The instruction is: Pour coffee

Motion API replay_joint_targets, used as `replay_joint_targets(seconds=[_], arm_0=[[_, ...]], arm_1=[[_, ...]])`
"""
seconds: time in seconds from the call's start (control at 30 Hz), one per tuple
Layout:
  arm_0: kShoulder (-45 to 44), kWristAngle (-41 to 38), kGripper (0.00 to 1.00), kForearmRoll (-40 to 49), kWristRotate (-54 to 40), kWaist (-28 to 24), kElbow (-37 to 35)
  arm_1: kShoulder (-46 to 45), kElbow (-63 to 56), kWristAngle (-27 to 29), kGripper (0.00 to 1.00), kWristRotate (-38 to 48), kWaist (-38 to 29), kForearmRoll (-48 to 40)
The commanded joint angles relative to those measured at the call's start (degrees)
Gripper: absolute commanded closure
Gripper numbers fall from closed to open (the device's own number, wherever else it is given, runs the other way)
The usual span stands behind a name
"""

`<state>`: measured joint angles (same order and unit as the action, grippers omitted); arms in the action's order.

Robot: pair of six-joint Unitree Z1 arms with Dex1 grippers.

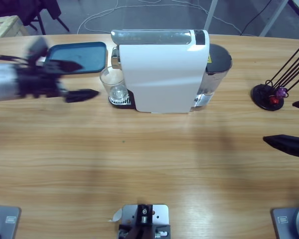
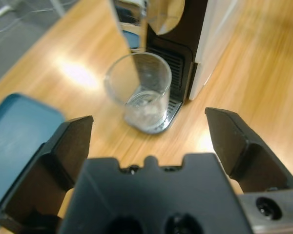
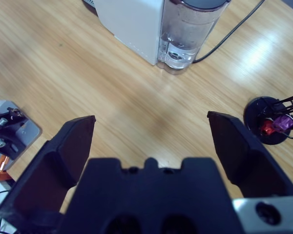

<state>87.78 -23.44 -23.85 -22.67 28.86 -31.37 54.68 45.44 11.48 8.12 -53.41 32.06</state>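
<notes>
Closing on the glass point(image 2: 139, 90) off-centre could tip it off the drip tray point(image 2: 161, 124), since left gripper point(image 1: 77, 79) jaws stand apart beside it; right gripper point(image 3: 149, 141) jaws are also apart.

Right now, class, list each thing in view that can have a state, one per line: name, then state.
Glass: upright, empty, on the coffee machine's drip tray.
Coffee machine: upright, not pouring.
Water tank: mounted, partly filled.
Blue tray: flat, bare.
Left pincer: open, facing the glass.
Right pincer: open, holding nothing.
</notes>
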Motion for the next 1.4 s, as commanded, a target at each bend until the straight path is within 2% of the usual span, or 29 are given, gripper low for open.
replay_joint_targets(seconds=[0.03, 0.17, 0.27, 0.3, 0.33, 0.37, 0.4, 0.43, 0.47, 0.53, 0.63, 0.73, 0.97, 1.4], arm_0=[[-20.28, 12.47, 0.000, 21.64, 18.31, 2.16, 1.12], [-24.51, 18.15, 0.000, 39.76, 24.54, 9.78, -3.80], [-27.78, 18.61, 0.000, 43.68, 27.77, 12.41, -4.26], [-28.08, 18.61, 0.000, 44.96, 27.95, 13.20, -5.05], [-28.10, 18.66, 0.000, 46.02, 28.00, 13.91, -5.72], [-27.89, 18.93, 0.000, 47.04, 28.37, 14.64, -6.40], [-27.54, 19.10, 0.000, 47.85, 28.65, 15.03, -6.91], [-27.57, 19.38, 0.000, 48.23, 28.74, 15.14, -7.10], [-27.97, 20.35, 0.000, 48.30, 28.77, 15.17, -7.10], [-28.17, 22.90, 0.000, 48.50, 29.39, 15.30, -6.95], [-28.17, 25.43, 0.000, 49.38, 29.46, 16.56, -7.39], [-29.24, 25.46, 0.000, 49.38, 30.60, 16.58, -7.09], [-28.99, 25.99, 0.000, 49.60, 30.67, 17.44, -7.23], [-28.34, 26.08, 0.000, 49.60, 30.76, 18.07, -7.39]], arm_1=[[4.95, 4.87, 2.81, 0.000, 2.71, 2.87, -0.79], [15.03, 16.30, 0.29, 0.000, 3.04, 9.23, 2.80], [23.67, 25.72, -1.32, 0.004, 4.42, 15.42, 7.30], [26.25, 28.81, -1.38, 0.044, 4.29, 16.04, 8.67], [28.69, 32.26, -1.66, 0.154, 3.57, 16.14, 10.02], [31.28, 36.18, -3.12, 0.364, 1.00, 16.27, 11.18], [33.23, 39.40, -4.61, 0.517, -0.74, 16.71, 12.38], [35.30, 42.26, -6.09, 0.865, -1.81, 17.29, 13.56], [37.34, 44.51, -7.07, 1.000, -2.48, 17.74, 14.42], [40.66, 47.50, -5.51, 1.000, -2.18, 17.83, 14.82], [45.09, 51.42, -8.13, 1.000, -1.97, 18.82, 15.07], [47.61, 52.74, -8.20, 1.000, -1.88, 18.97, 15.05], [48.20, 52.63, -11.43, 1.000, -2.12, 18.96, 15.56], [49.93, 52.58, -11.19, 1.000, -2.88, 18.87, 15.75]])
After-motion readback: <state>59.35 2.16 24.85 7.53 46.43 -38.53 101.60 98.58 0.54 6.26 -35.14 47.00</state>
